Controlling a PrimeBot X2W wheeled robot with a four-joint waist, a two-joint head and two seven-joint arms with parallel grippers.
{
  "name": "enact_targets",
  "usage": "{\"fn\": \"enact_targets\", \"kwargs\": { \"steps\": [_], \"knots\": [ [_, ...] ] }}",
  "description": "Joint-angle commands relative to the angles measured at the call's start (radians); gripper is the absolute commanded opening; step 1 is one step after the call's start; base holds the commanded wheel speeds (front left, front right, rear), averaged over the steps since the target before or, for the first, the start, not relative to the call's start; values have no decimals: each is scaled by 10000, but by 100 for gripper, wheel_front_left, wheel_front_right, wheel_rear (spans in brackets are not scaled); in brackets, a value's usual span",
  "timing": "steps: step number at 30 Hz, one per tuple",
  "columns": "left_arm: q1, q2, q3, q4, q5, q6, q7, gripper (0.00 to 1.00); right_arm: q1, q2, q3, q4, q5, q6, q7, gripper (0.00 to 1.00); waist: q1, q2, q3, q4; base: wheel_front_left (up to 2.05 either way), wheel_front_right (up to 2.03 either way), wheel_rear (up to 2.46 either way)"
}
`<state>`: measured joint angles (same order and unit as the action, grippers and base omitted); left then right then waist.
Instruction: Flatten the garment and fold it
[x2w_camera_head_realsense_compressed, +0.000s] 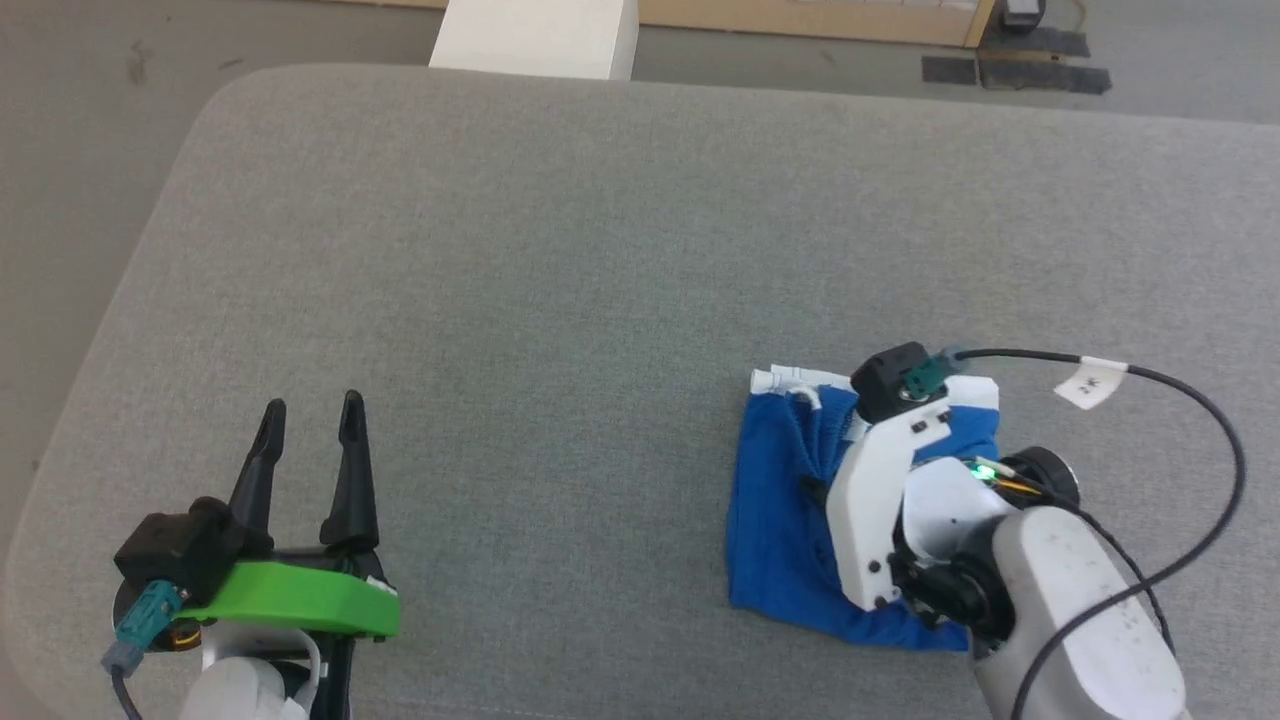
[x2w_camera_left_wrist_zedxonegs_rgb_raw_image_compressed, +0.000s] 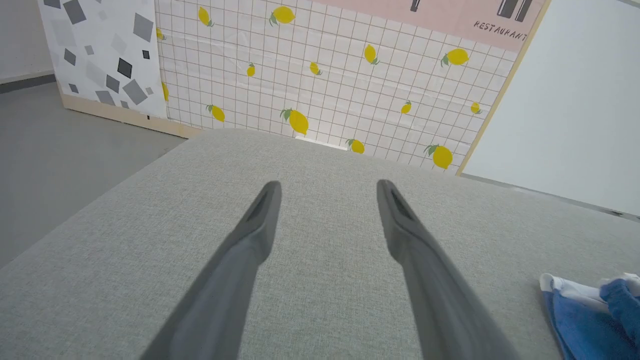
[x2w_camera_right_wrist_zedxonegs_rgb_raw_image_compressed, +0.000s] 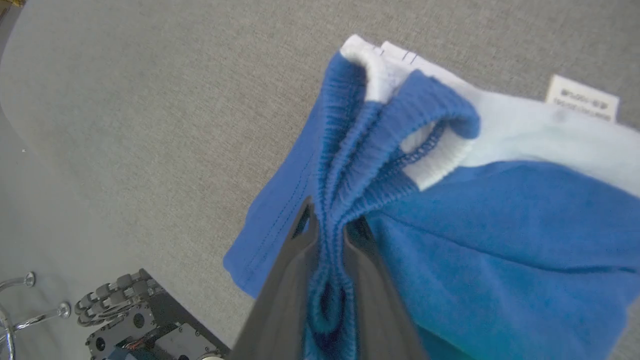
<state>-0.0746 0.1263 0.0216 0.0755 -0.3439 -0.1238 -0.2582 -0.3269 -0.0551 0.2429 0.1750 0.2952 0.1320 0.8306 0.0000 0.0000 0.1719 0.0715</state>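
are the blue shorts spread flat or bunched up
Bunched up, not flat: the shorts lie crumpled, with the waistband gathered and pinched in the right gripper.

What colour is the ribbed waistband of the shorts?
The waistband is bright blue; it shows best in the right wrist view.

We saw a grey fabric-covered counter (x2w_camera_head_realsense_compressed: 560, 250) with a rounded far-left corner. Toward its near right edge lay the bunched blue garment (x2w_camera_head_realsense_compressed: 780, 520), its white trim on the far side.

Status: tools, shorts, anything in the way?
Left tool open, off the shorts. Right tool shut on the shorts' bunched waistband. Shorts crumpled on grey table, not yet flat. Nothing blocking.
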Motion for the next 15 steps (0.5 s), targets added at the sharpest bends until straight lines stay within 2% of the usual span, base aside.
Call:
{"fn": "enact_targets", "kwargs": {
  "steps": [1,8,10,15],
  "knots": [
    [-125,41,-34,20,-48,-69,-36,100,-261,29,55,284,-81,-13,-206,0,0,0,154,123,0,0,0],
    [-289,107,-102,103,-168,-69,-36,100,-686,46,541,1733,124,-13,-636,0,0,0,357,272,0,0,0],
    [-310,127,-92,141,-182,-69,-36,100,-800,46,723,1892,202,-13,-803,100,0,0,350,266,0,0,0],
    [-215,154,0,207,-173,-69,-36,100,-985,47,1251,1757,430,-13,-936,100,0,0,134,117,0,0,0]
  ]
}}
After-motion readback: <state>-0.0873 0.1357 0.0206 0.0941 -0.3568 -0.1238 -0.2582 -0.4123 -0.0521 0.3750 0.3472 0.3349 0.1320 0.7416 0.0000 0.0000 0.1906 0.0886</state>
